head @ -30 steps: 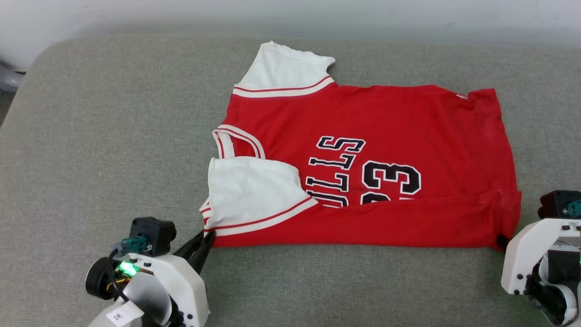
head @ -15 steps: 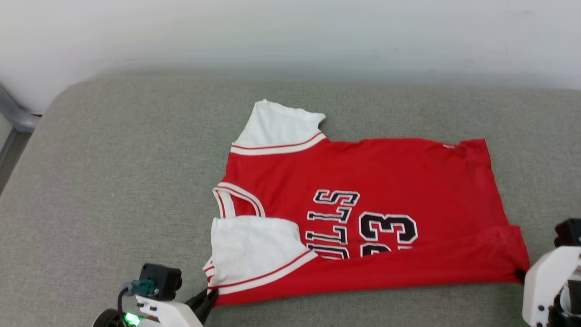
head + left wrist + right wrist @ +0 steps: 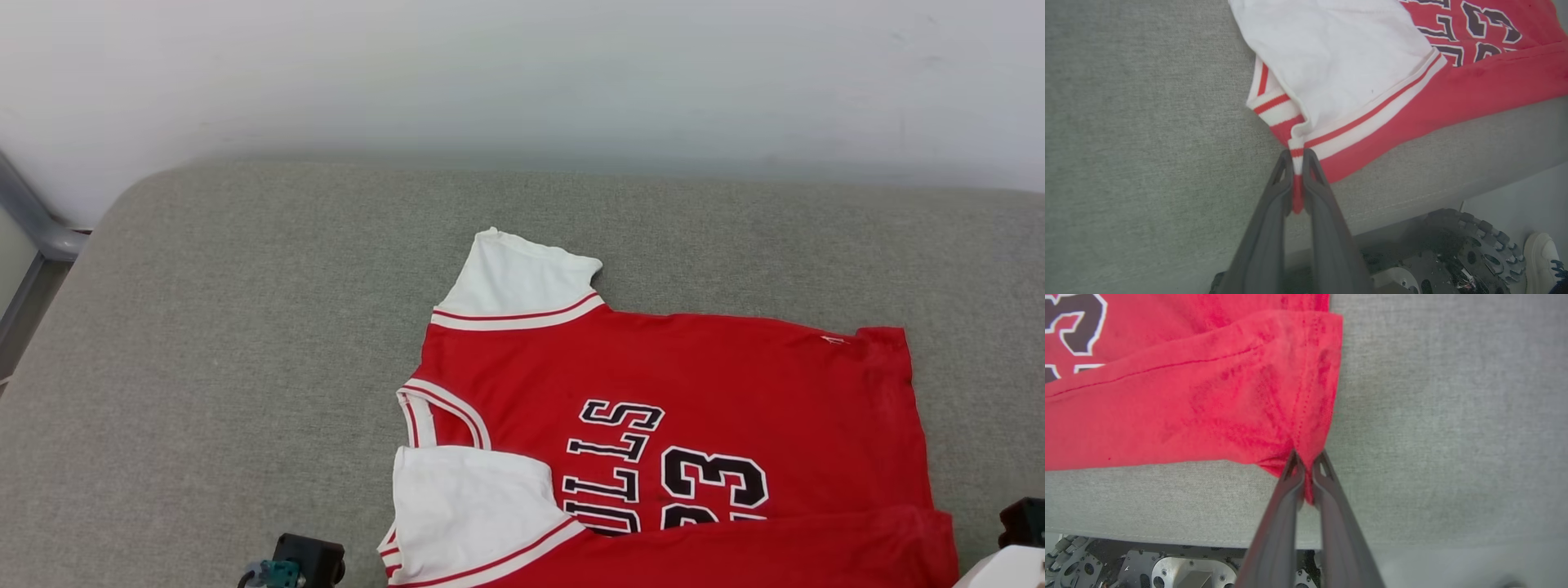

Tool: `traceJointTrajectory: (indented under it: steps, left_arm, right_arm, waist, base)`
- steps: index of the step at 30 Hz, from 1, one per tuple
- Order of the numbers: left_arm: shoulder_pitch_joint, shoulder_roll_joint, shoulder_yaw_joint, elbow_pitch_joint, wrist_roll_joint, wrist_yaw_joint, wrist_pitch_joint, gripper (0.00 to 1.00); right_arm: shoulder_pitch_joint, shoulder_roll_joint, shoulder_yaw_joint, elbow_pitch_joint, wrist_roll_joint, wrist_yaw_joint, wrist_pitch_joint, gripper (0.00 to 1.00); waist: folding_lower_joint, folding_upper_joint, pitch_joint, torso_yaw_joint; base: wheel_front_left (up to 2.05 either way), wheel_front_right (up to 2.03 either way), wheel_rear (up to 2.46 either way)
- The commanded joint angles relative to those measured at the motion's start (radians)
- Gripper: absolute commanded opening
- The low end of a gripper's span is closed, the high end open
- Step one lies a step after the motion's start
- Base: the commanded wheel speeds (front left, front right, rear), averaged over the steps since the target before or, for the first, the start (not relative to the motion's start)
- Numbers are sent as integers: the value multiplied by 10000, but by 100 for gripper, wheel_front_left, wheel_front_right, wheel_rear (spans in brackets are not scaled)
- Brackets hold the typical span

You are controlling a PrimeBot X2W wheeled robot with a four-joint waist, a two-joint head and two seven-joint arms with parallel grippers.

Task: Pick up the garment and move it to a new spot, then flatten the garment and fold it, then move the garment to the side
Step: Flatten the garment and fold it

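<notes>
The garment [image 3: 694, 384], a red jersey with white sleeves and black lettering with 23, lies on the grey cushion [image 3: 245, 343], its near long edge folded over the body. In the left wrist view my left gripper [image 3: 1298, 157] is shut on the striped trim at the near sleeve corner of the garment [image 3: 1355, 73]. In the right wrist view my right gripper [image 3: 1306, 459] is shut on the red hem corner of the garment [image 3: 1208, 400]. In the head view the top of the left wrist [image 3: 306, 559] and the right wrist [image 3: 1020, 539] peek in at the bottom edge.
A pale wall [image 3: 522, 73] runs behind the cushion. A metal frame rail [image 3: 33, 220] stands at the far left. The cushion's front edge [image 3: 1412, 200] lies just behind both grippers, with the robot's wheeled base [image 3: 1466, 253] and a person's shoe [image 3: 1543, 261] below it.
The head camera has tilted up, so the jersey and both wrists have slid down the picture and more wall shows. Both grippers still hold the same corners.
</notes>
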Motion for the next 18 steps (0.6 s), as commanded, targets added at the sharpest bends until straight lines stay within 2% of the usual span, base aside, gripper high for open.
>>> traceJointTrajectory:
  steps: [1,2,3,11,15,18]
  left_arm:
    - [37,-45,7,173,23,-53,-138,37]
    - [-8,-55,-15,265,77,-90,-182,84]
    - [-70,-63,-30,349,116,-118,-228,100]
    - [-579,-221,301,631,526,-55,-1279,100]
    - [-951,-385,735,647,879,38,-2580,100]
    - [-1168,-473,933,619,1207,-67,-3575,100]
  right_arm:
    - [121,60,-32,91,-94,-12,-170,0]
    - [86,53,-51,134,-195,-12,-342,82]
    - [-8,94,-132,206,-293,-12,-539,100]
    - [-642,7,155,390,-231,-10,-1773,100]
    - [-1079,-62,253,238,-157,-10,-2791,100]
    - [-1381,-211,587,-23,-132,-10,-3676,100]
  waist:
    - [1,0,1,-43]
    - [1,0,6,-54]
    - [1,0,7,-66]
    - [1,0,-96,-144]
    - [1,0,-129,-180]
    - [1,0,-152,-216]
  base:
    - [0,0,0]
    - [0,0,0]
    - [0,0,0]
    - [0,0,0]
    - [0,0,0]
    - [0,0,0]
